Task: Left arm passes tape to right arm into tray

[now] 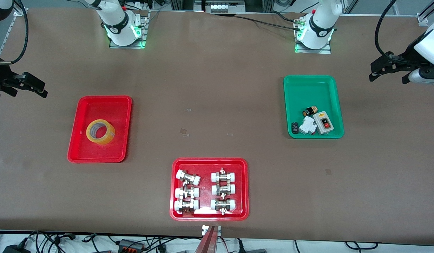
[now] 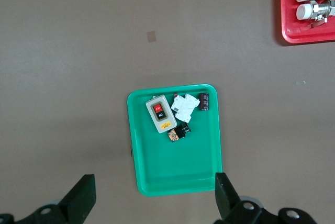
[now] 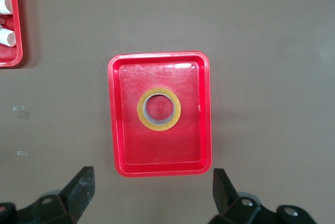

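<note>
The yellow tape (image 1: 100, 131) lies flat in the plain red tray (image 1: 83, 147) toward the right arm's end of the table. It also shows in the right wrist view (image 3: 159, 109), inside the tray (image 3: 118, 130). My right gripper (image 1: 29, 86) is open and empty, raised high at the table's edge at that end; its open fingers (image 3: 78, 190) frame the tray's near rim. My left gripper (image 1: 382, 68) is open and empty, raised high at the left arm's end of the table, looking down on the green tray (image 2: 157, 177).
A green tray (image 1: 308, 88) holds a grey switch box (image 1: 324, 122) and small electrical parts. A second red tray (image 1: 175, 189) with several white-capped metal fittings sits near the front camera. Small tape scraps lie on the brown table.
</note>
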